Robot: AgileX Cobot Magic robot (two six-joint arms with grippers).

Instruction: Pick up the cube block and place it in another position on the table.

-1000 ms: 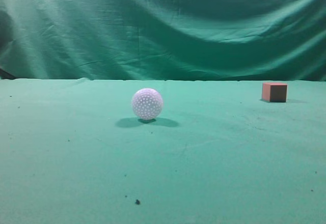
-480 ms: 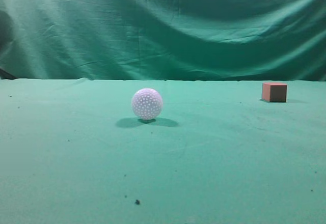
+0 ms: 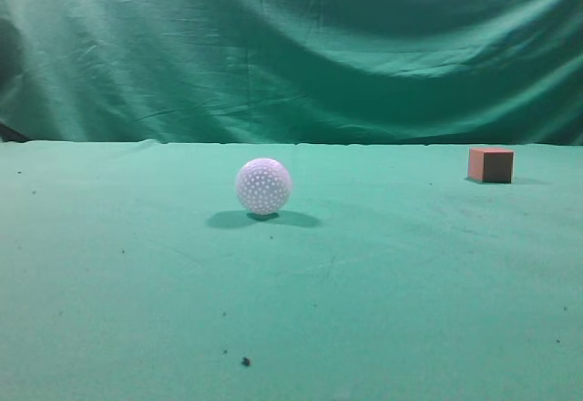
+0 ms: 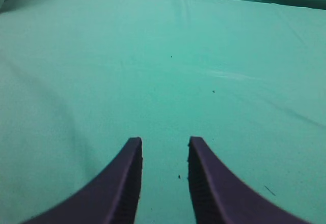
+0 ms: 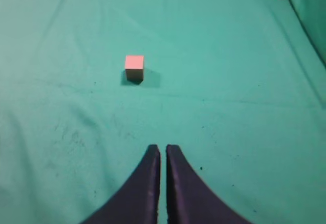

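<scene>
Listing contents, one moment, two-arm rig:

1. Small reddish-brown cube block w/ sharp edges (image 3: 491, 164) — sits flat on the wide green cloth table w/ dark specks (image 3: 383, 310), far right in ext. view, near the rear edge. In right wrist view same cube block (image 5: 134, 67) lies at approx. 11 o'clock from the fingertips, well apart, nothing touching it.

2. Pale lilac ball (image 3: 263, 186) w/ white dots — approx. mid-table, at 9 o'clock from the cube, well apart. Not a task item.

3. Right gripper, dark purple curved fingers (image 5: 163, 155) — tips pressed nearly together, only a thin slit between; holds nothing.

4. Left gripper, same dark purple fingers (image 4: 164, 147) — spread w/ a clear gap, bare cloth below, holds nothing. No cube in its view.

5. Wrinkled green backdrop curtain (image 3: 291, 46) — behind table.

Change vs. prior second: none visible in ext. view. Cube and ball in same spots across all three ext. pictures; neither arm has entered that view.

Meaning for task: pick-up not begun; judged at the very start, or approach proceeding out of ext. frame. Right arm is prob. the one to use, being the one w/ the cube ahead. Next move would need its fingers opened wider than the cube, then a reach fwd and slightly left. Ball far enough off to pose little risk.
</scene>
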